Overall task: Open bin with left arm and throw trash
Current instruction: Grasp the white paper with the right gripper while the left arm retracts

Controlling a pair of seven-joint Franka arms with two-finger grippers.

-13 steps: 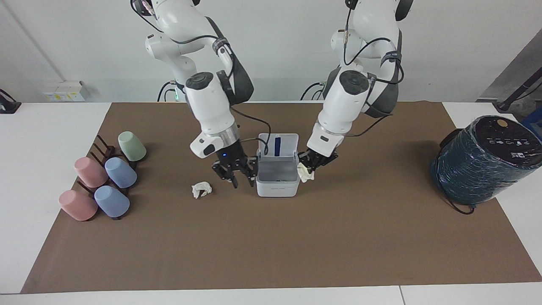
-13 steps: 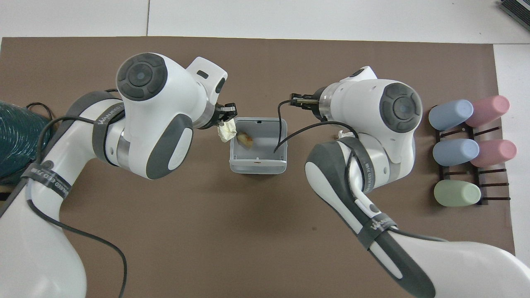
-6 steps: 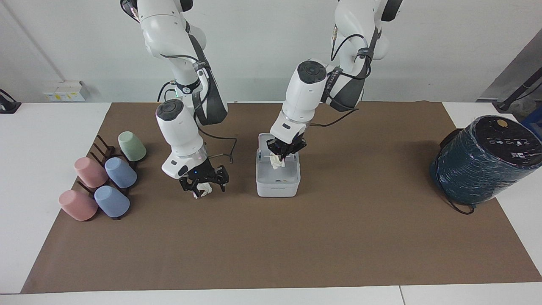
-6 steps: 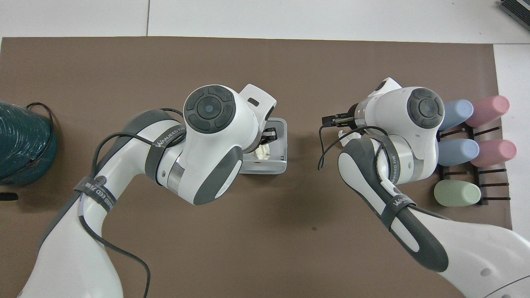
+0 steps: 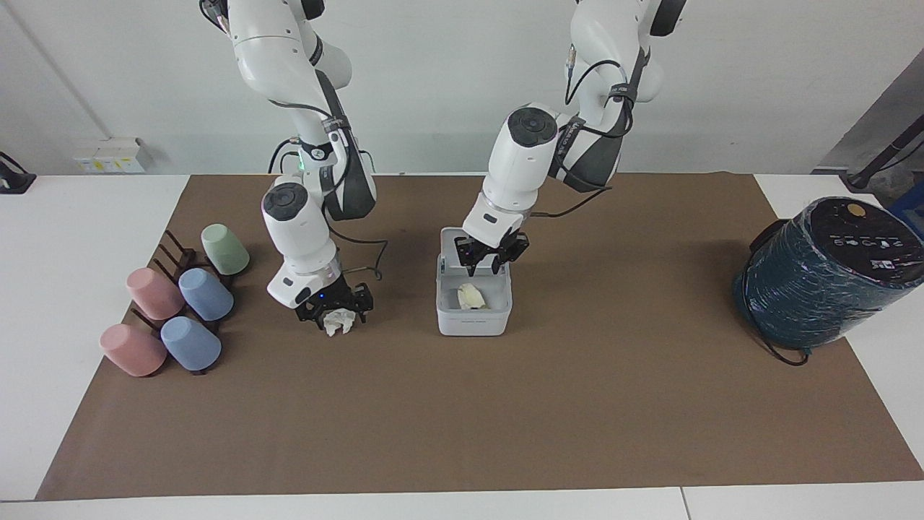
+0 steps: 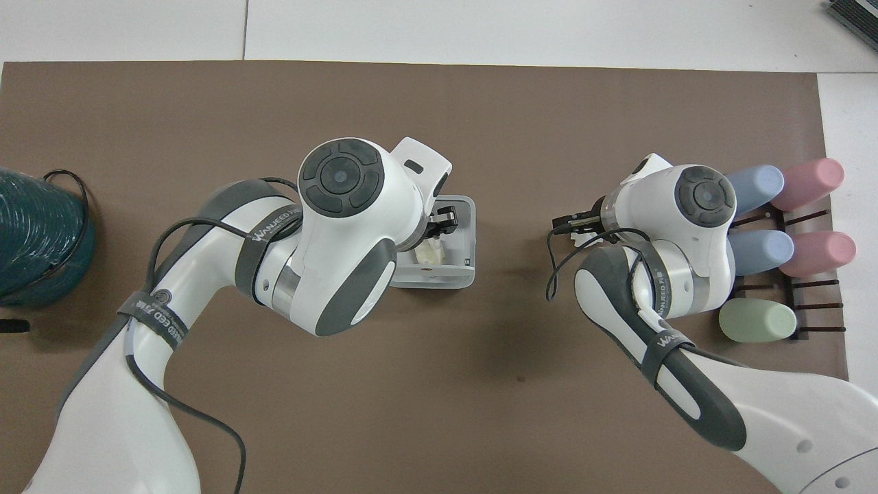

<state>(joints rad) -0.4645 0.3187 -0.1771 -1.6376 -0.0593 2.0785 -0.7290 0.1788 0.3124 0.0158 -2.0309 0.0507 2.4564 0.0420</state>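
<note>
While the left gripper (image 5: 493, 261) hangs over the open bin (image 5: 473, 323) (jaws apart), a wad (image 5: 470, 295) lies inside. The right gripper (image 5: 333, 312) has its jaws around another wad (image 5: 336, 323) on the surface; a loose pinch could drop it.

Left hand (image 5: 491, 261) open over bin (image 5: 473, 319).

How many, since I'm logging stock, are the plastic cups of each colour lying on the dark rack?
pink plastic cups: 2
blue plastic cups: 2
pale green plastic cup: 1
Total: 5
</note>
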